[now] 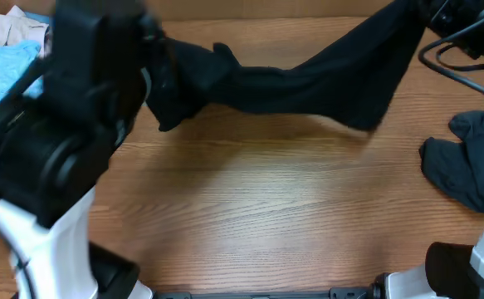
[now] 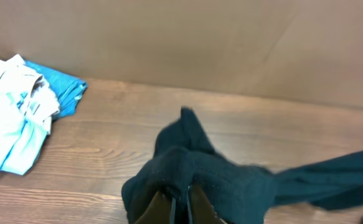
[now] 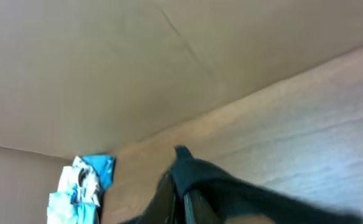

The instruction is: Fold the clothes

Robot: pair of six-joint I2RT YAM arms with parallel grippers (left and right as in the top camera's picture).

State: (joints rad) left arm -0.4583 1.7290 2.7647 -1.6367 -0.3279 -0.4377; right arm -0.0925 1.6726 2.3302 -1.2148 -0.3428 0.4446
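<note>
A black T-shirt hangs stretched in the air across the back of the table, between my two grippers. My left gripper is shut on a bunched end of it; in the overhead view that end sits beside the left arm. My right gripper is shut on the other end, raised at the far right corner. A dark slate-blue garment lies crumpled on the table at the right. More clothes, light blue and beige, are piled at the far left.
The pile of light clothes lies against a brown cardboard wall that runs along the table's back edge. Black cables trail at the far right. The arm bases stand at the front corners.
</note>
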